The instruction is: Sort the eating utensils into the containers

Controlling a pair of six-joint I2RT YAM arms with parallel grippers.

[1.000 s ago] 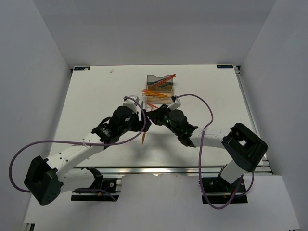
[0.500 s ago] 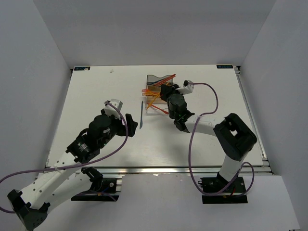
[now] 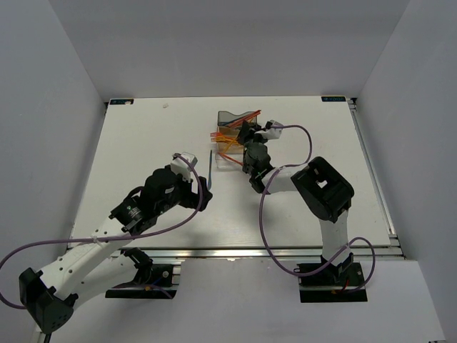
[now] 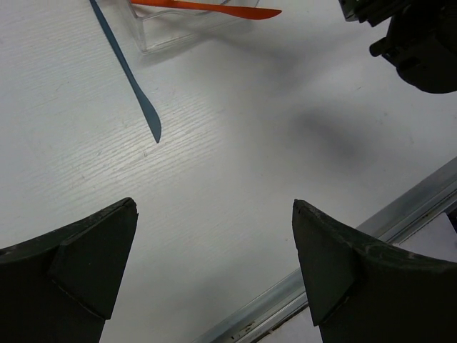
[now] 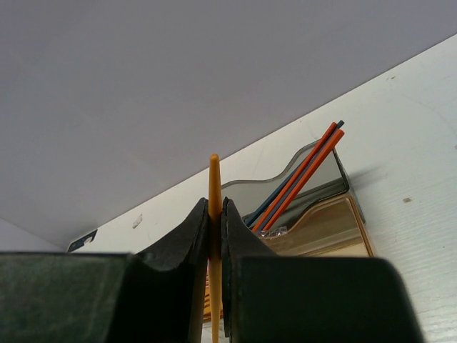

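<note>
The three joined containers stand at the table's back centre: smoky grey (image 3: 230, 117), amber (image 3: 230, 136), clear (image 3: 227, 158). Orange and red utensils (image 3: 227, 134) lie in and across them. In the right wrist view the grey bin (image 5: 314, 187) holds red and blue sticks (image 5: 303, 171), with the amber bin (image 5: 325, 230) next to it. My right gripper (image 5: 213, 205) is shut on a thin orange utensil (image 5: 213, 168), right by the bins (image 3: 244, 131). A dark blue utensil (image 3: 210, 167) lies on the table left of the clear bin and also shows in the left wrist view (image 4: 128, 71). My left gripper (image 4: 214, 206) is open and empty (image 3: 202, 191), near that utensil.
The table's near metal edge rail (image 4: 321, 264) runs close below my left gripper. My right arm's wrist (image 4: 418, 39) shows at the top right of the left wrist view. An orange utensil (image 4: 214, 8) sticks out over the clear bin's wall (image 4: 178, 32).
The two grippers were together at mid-table around an orange utensil. The right gripper has carried it back to the bins. The left gripper has pulled away, open, uncovering the blue utensil.
</note>
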